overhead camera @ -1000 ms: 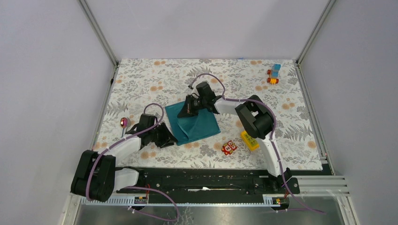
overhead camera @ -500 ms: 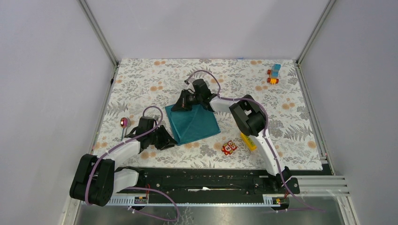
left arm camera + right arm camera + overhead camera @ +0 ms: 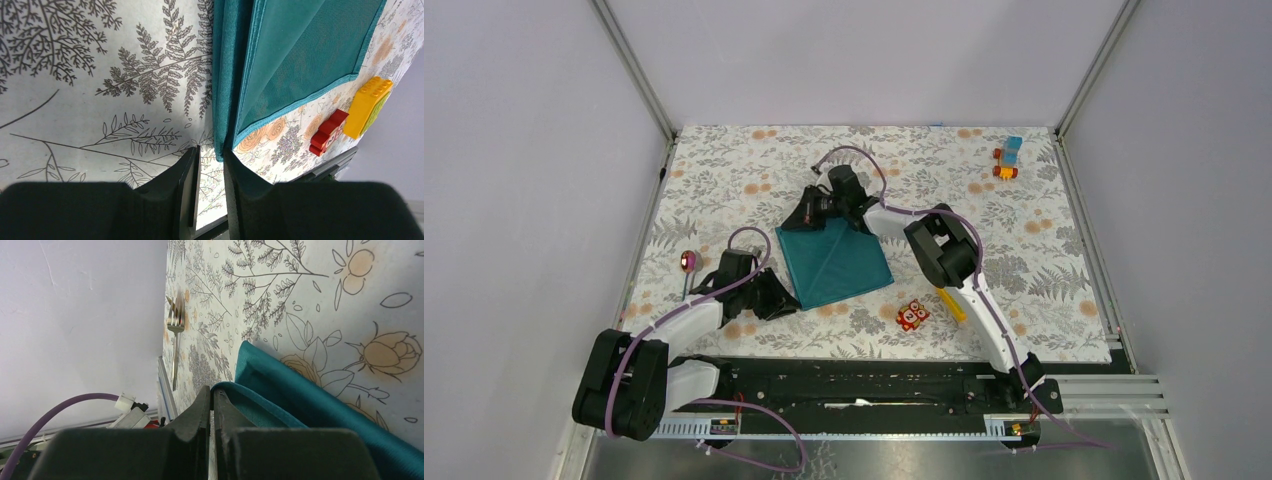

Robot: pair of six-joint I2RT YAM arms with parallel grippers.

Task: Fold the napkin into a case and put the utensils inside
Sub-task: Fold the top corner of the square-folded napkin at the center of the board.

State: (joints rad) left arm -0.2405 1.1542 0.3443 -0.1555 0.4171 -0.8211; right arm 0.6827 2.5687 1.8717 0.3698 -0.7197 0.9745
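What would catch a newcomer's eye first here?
A teal napkin lies folded in the middle of the table, with the right pincer pinching its far edge and the left pincer at its near-left corner. A red owl toy and a yellow block sit off its near-right corner.

Stretches the left arm (image 3: pixel 686 318) low and forward, elbow bent; holds the left gripper (image 3: pixel 210 150) with its fingers a narrow gap apart, a corner of the napkin (image 3: pixel 300 50) right at the tips, not clearly clamped; reaches the right arm (image 3: pixel 944 255) far forward and across toward the left, folded sharply at the elbow; angles the right gripper (image 3: pixel 212 392) downward, fingers pressed together, pinching a fold of the napkin's edge between the very tips.
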